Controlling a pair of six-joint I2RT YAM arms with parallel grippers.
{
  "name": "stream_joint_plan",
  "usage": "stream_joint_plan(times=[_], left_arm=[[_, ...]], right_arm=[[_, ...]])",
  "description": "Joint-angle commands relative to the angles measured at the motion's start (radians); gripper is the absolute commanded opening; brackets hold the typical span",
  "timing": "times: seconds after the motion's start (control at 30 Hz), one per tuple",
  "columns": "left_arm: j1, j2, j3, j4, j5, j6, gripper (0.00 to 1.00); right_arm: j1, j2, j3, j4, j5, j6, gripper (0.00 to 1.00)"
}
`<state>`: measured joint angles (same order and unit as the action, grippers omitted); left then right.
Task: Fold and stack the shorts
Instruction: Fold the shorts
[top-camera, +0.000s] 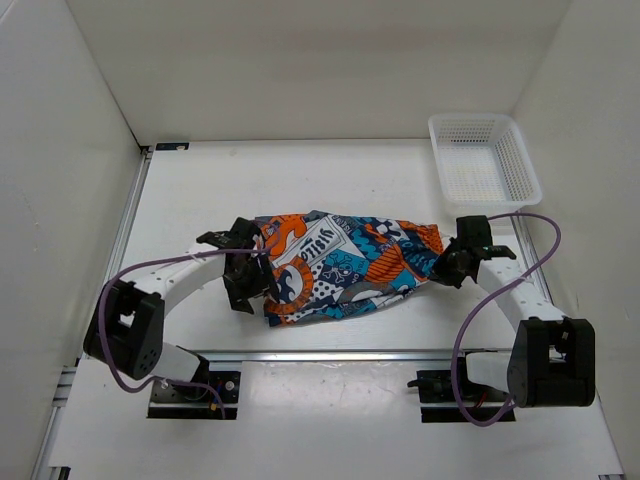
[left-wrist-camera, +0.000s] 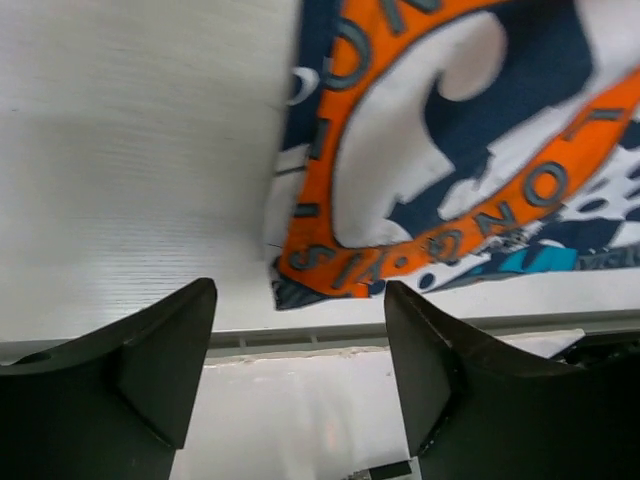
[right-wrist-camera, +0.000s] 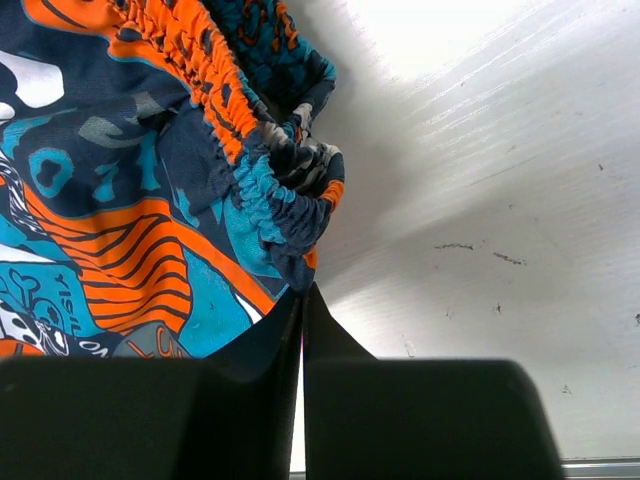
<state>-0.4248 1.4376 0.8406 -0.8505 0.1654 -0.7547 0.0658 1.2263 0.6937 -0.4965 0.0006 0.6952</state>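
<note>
The shorts (top-camera: 340, 265), printed in orange, turquoise, white and black, lie bunched lengthwise across the middle of the table. My left gripper (top-camera: 245, 285) is at their left end. In the left wrist view it (left-wrist-camera: 300, 290) is open and empty, with a corner of the shorts (left-wrist-camera: 450, 150) lying flat just beyond the fingertips. My right gripper (top-camera: 445, 265) is at their right end. In the right wrist view it (right-wrist-camera: 303, 292) is shut, its tips pinching the gathered elastic waistband of the shorts (right-wrist-camera: 130, 200).
A white mesh basket (top-camera: 485, 160) stands at the back right, past the right gripper. The table's front edge rail (left-wrist-camera: 330, 335) runs just below the left gripper. White walls enclose the left, back and right sides.
</note>
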Motion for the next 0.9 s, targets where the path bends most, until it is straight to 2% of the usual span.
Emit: stream_joint_plan(times=[0.0, 0.07, 0.1, 0.17, 0.2, 0.23, 0.27, 0.37, 0.53, 0.63, 0.73, 0.87], left_arm=[[-0.031, -0.066, -0.012, 0.047, 0.010, -0.021, 0.80], [-0.043, -0.036, -0.012, 0.047, 0.010, -0.031, 0.73], [-0.043, -0.022, -0.012, 0.057, 0.010, -0.031, 0.61], [-0.052, 0.010, -0.021, 0.067, 0.019, -0.031, 0.45], [-0.061, 0.010, -0.021, 0.076, 0.028, -0.031, 0.33], [-0.061, 0.026, -0.021, 0.076, 0.028, -0.031, 0.15], [-0.071, 0.038, -0.008, 0.076, 0.028, -0.022, 0.10], [-0.071, 0.038, 0.003, 0.076, 0.028, -0.011, 0.10], [-0.071, -0.051, 0.126, -0.031, -0.009, -0.002, 0.10], [-0.083, -0.123, 0.175, -0.051, 0.048, -0.027, 0.10], [-0.126, -0.186, 0.186, -0.064, 0.060, -0.061, 0.10], [-0.181, -0.232, 0.109, -0.076, 0.060, -0.098, 0.10]], right_arm=[[-0.001, 0.002, 0.040, 0.010, 0.026, -0.019, 0.01], [-0.001, 0.015, 0.040, 0.010, 0.026, -0.019, 0.01], [-0.001, 0.015, 0.040, 0.010, 0.026, -0.010, 0.01], [-0.001, 0.015, 0.049, 0.010, 0.026, -0.010, 0.01], [-0.001, 0.015, 0.049, 0.010, 0.026, -0.010, 0.01], [-0.001, 0.015, 0.058, 0.010, 0.026, -0.010, 0.01], [-0.001, 0.015, 0.067, 0.010, 0.026, -0.010, 0.01], [-0.001, 0.015, 0.095, 0.001, 0.016, -0.010, 0.01], [-0.001, 0.024, 0.188, -0.059, 0.047, -0.031, 0.01], [-0.001, 0.001, 0.243, -0.082, 0.079, -0.040, 0.01], [-0.001, -0.008, 0.279, -0.112, 0.090, -0.040, 0.01], [-0.001, -0.019, 0.267, -0.112, 0.113, -0.040, 0.01]])
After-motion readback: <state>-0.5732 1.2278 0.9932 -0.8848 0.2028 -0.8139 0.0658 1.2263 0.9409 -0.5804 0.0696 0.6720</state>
